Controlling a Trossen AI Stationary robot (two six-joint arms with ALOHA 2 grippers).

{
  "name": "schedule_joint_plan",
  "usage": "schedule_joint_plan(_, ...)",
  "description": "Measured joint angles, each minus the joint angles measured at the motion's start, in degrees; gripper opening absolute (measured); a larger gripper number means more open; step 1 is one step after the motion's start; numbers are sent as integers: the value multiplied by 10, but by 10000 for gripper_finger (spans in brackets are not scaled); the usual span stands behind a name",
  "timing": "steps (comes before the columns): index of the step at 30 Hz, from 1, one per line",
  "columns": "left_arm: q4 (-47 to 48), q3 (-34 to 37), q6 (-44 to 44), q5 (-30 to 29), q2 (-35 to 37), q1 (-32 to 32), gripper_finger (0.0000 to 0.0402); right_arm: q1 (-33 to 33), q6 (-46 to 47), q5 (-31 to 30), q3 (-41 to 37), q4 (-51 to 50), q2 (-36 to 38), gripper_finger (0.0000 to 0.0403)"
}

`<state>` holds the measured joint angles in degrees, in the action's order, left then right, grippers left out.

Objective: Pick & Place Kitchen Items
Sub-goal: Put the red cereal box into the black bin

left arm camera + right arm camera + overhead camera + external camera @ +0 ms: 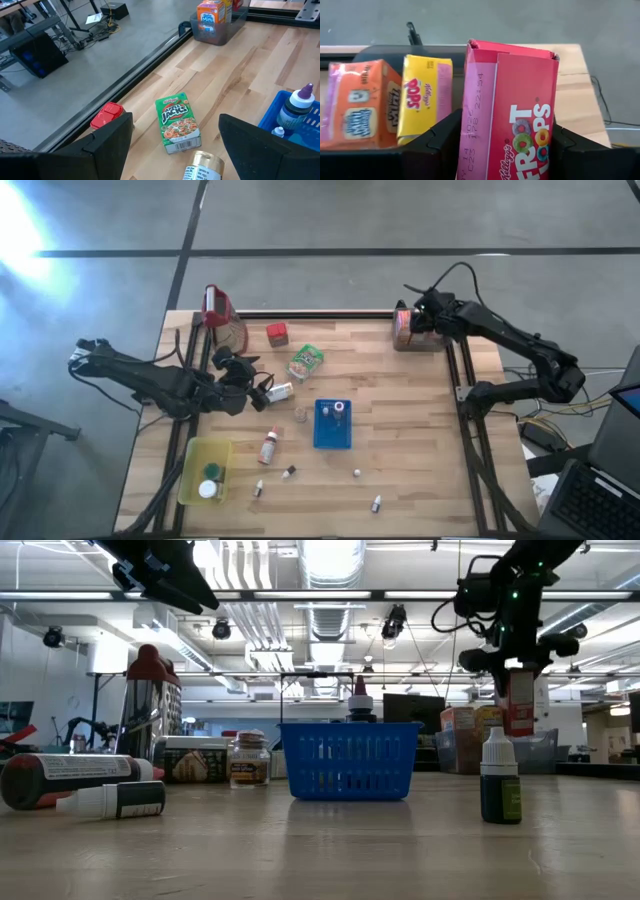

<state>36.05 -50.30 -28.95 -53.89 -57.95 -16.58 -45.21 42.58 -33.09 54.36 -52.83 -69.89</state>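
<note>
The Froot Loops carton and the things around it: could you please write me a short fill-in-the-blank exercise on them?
1. The right tool is shut on the red ____ carton.
2. Beside it in the bin stand an orange carton and a ____ one.
3. Ahead of the open left tool lies a green ____ box.

Missing: Froot Loops; yellow; Apple Jacks

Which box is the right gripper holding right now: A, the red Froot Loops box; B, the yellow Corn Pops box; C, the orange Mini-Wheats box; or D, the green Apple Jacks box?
A: in the right wrist view the right gripper has a dark finger on each side of the red Froot Loops box, while the yellow and orange boxes sit behind it in the bin.
</note>
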Motion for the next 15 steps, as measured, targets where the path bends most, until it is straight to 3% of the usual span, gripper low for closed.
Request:
schedule_joint_plan(8,0,0,0,0,0,0,300,-10,-15,26,-47,54,0,196)
schedule_joint_plan(15,0,0,0,0,0,0,300,-11,-21,27,-64,72,0,185)
